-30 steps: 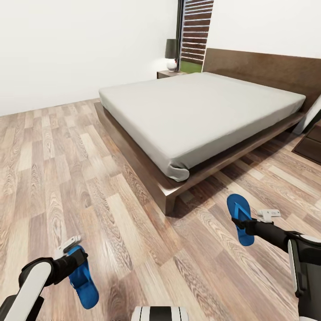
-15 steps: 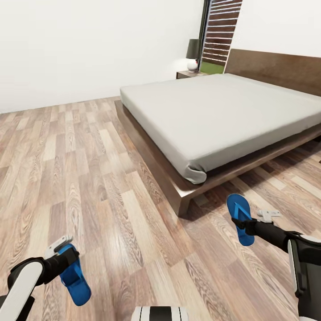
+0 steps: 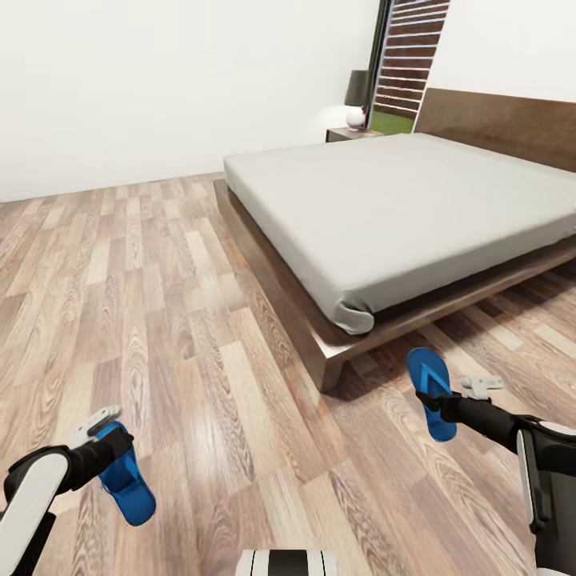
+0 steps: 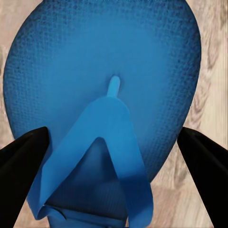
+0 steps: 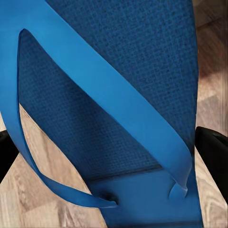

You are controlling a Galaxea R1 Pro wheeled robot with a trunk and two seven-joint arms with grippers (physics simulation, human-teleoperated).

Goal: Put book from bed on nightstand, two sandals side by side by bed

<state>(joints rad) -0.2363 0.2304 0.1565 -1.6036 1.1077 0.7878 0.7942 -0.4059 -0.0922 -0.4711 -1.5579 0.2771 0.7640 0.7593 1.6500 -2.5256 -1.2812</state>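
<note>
So two blue sandals are being carried, one per arm. The left sandal (image 3: 126, 486) is clamped by the left tool (image 3: 108, 460) at the lower left of the head view, and in the left wrist view that sandal (image 4: 104, 109) is seen between the two dark fingers (image 4: 21, 166), toe post and straps facing the camera. The right sandal (image 3: 430, 392) is gripped by the right tool (image 3: 442, 404) at the lower right, held above the wood floor (image 3: 160, 320) just past the corner of the bed (image 3: 400, 200). Compared to a second ago, the whole view has been swung: the bed is now sat further toward the right of the frame, and the nightstand (image 3: 352, 134) with its lamp (image 3: 358, 96) has shifted right too. The left sandal is seen a bit further left and higher than before. No book can be made out on the mattress.
</note>
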